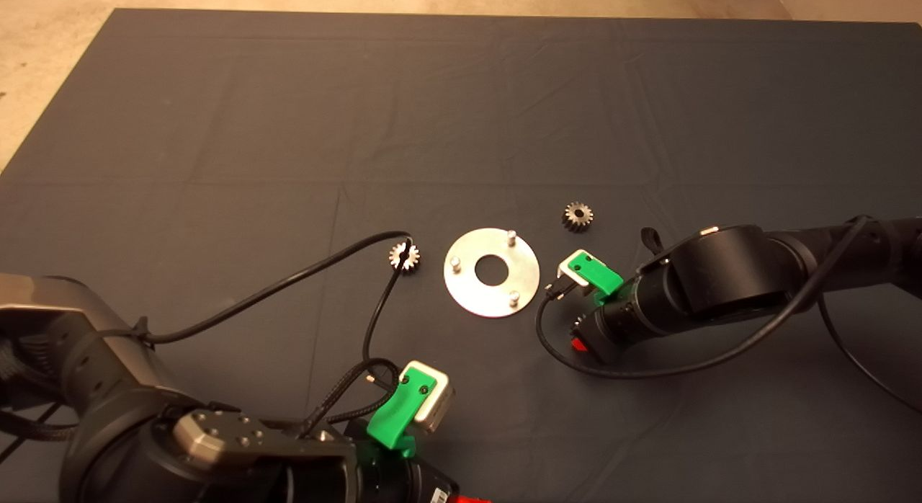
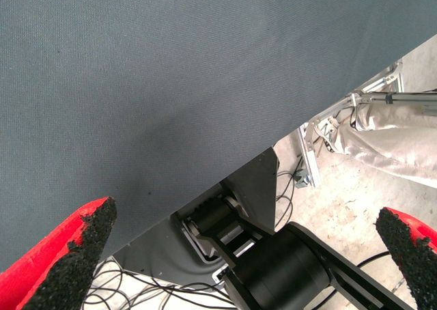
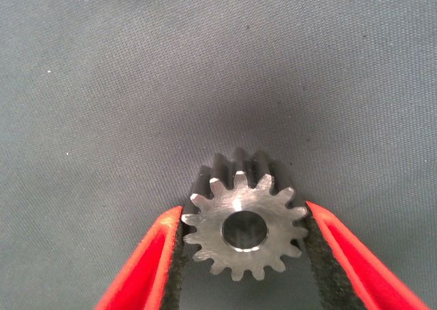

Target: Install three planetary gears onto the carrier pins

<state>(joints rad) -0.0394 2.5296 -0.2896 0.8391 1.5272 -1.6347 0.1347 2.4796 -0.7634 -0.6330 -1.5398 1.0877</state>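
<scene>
The shiny round carrier disc [image 1: 492, 295] lies mid-mat, and its three carrier pins [image 1: 511, 236] stand bare. One planetary gear [image 1: 405, 256] rests just left of the disc, under a black cable. A second gear [image 1: 578, 216] lies to the disc's back right. Between the black pads of my right gripper [image 3: 242, 218] sits a third gear [image 3: 242, 231], bore facing the camera, close over the mat. In the head view that gripper [image 1: 580, 342] is just right of the disc, its fingers mostly hidden under the wrist. My left gripper [image 2: 242, 221] is parked at the mat's near edge, open and empty.
A black cable [image 1: 288, 283] loops from the left arm across the mat to the left gear. Another cable [image 1: 648, 370] curls under the right wrist. Off the mat's edge, the left wrist view shows a person's trouser leg [image 2: 396, 143] and a metal frame.
</scene>
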